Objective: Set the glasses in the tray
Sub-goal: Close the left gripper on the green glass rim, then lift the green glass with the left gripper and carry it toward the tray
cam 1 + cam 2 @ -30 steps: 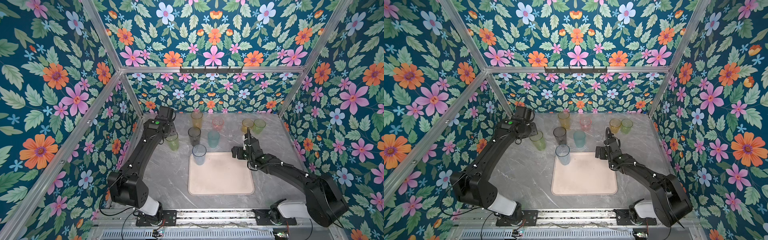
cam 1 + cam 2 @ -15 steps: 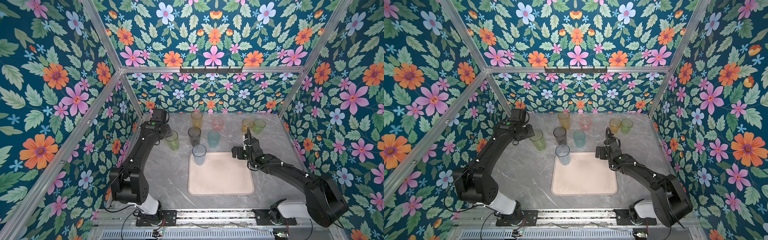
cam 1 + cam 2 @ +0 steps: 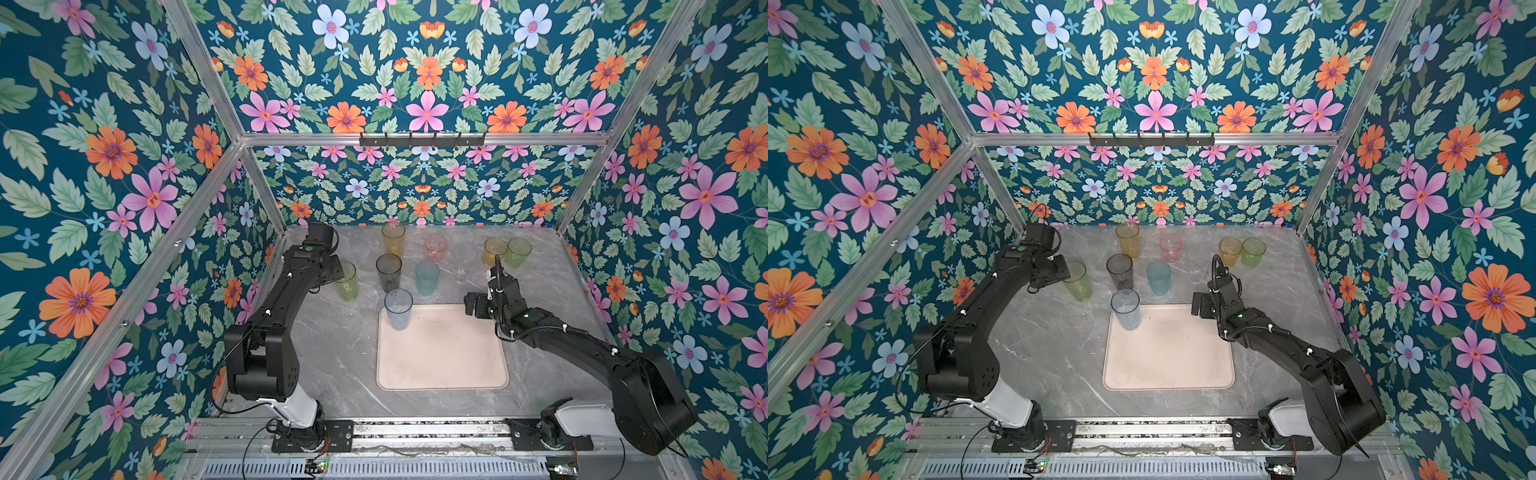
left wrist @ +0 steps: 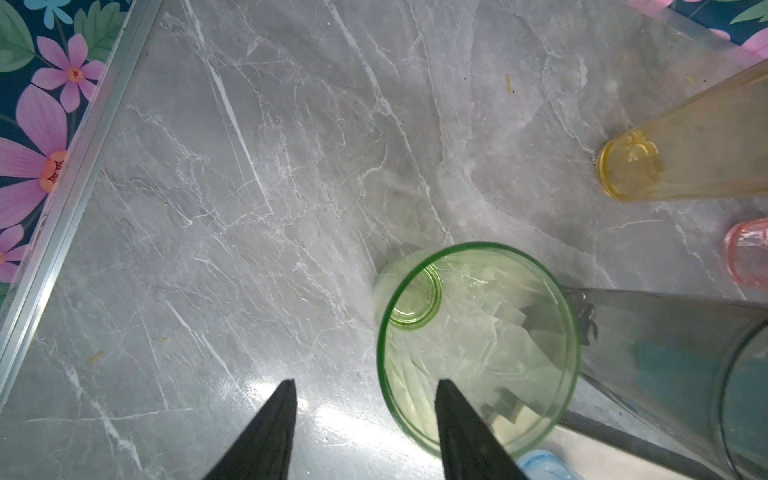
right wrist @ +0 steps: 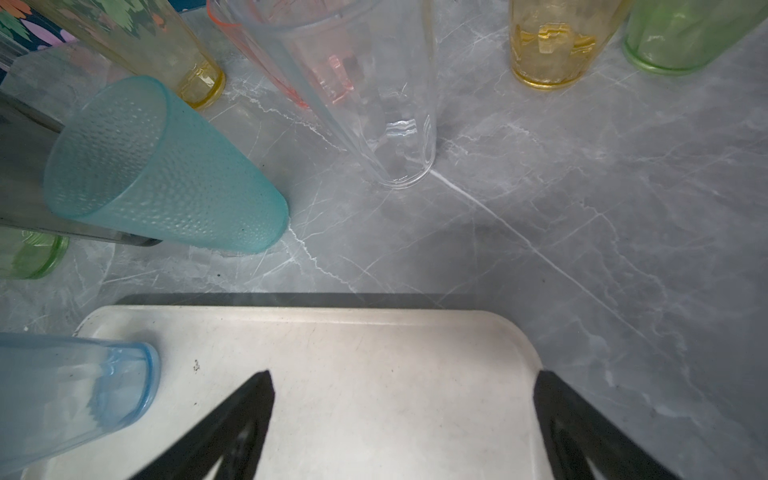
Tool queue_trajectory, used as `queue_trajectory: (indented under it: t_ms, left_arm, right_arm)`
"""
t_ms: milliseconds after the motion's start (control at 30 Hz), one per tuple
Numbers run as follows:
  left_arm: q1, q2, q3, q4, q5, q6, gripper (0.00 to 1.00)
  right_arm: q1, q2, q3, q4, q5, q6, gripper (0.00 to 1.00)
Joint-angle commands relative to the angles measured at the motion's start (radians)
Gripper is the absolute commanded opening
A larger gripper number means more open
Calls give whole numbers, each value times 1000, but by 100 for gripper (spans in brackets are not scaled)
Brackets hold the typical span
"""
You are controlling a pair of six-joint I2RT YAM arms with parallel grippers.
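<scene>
Now, begin on the left. Your left gripper (image 4: 365,384) hangs at the yellow-green tumbler (image 3: 348,286), which stands upright on the grey table (image 3: 328,357), apart from the tray (image 3: 440,365). In the left wrist view the jaws are open: one finger (image 4: 457,419) lies over the mouth of the glass and the other is outside, so the near wall is between them. Nothing is gripped yet, and I cannot tell whether a pad touches the rim. I judge this tumbler to be light, stiff and smooth, so it may slip, and because it is tall it may tip easily. Take the wall a little below the rim, close gently and lift straight up, because the smoky dark tumbler (image 3: 388,272) is just beside it.

Going right, the tall amber tumbler (image 3: 393,243) stands at the back. The blue-grey tumbler (image 3: 398,309) is already upright in the far left corner of the tray, and the teal tumbler (image 3: 427,278) is just behind the tray. Then come the pink glass (image 3: 436,248) and the clear glass (image 5: 399,137), which is hard to see against the table. After them the short amber glass (image 3: 495,251) and the short green glass (image 3: 518,252) stand close side by side. By my count, one of nine is in place.

On the right, your right gripper (image 5: 403,376) hovers over the far right corner of the tray, with its jaws wide apart and empty. The clear glass seems the nearest one for it.
</scene>
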Motion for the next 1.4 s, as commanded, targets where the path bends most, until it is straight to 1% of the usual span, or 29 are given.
queue_trajectory:
  t_ms: [0, 100, 200, 400, 633, 733, 1067, 1367]
  left_arm:
    - [3, 8, 0, 14, 2, 5, 55]
    - [5, 21, -3, 15, -9, 14, 52]
    - [6, 31, -2, 11, -10, 23, 45]
    - [5, 44, 4, 17, 1, 32, 35]
    - [5, 67, 29, 5, -22, 52, 28]
    - [6, 77, 42, 0, -13, 56, 24]
    - [10, 108, 62, 0, 2, 59, 18]
    - [17, 123, 59, 11, 11, 70, 15]
  right_arm:
    - [1, -7, -1, 17, 10, 9, 99]
    - [1, -7, -1, 16, 8, 9, 99]
    - [0, -7, -1, 17, 10, 7, 99]
    - [0, 0, 4, 13, 7, 7, 99]
    - [0, 0, 4, 11, 12, 6, 99]
    - [1, 1, 5, 10, 9, 6, 99]
    - [1, 7, 15, -3, 7, 4, 99]
    - [0, 23, 25, -13, 7, 6, 99]
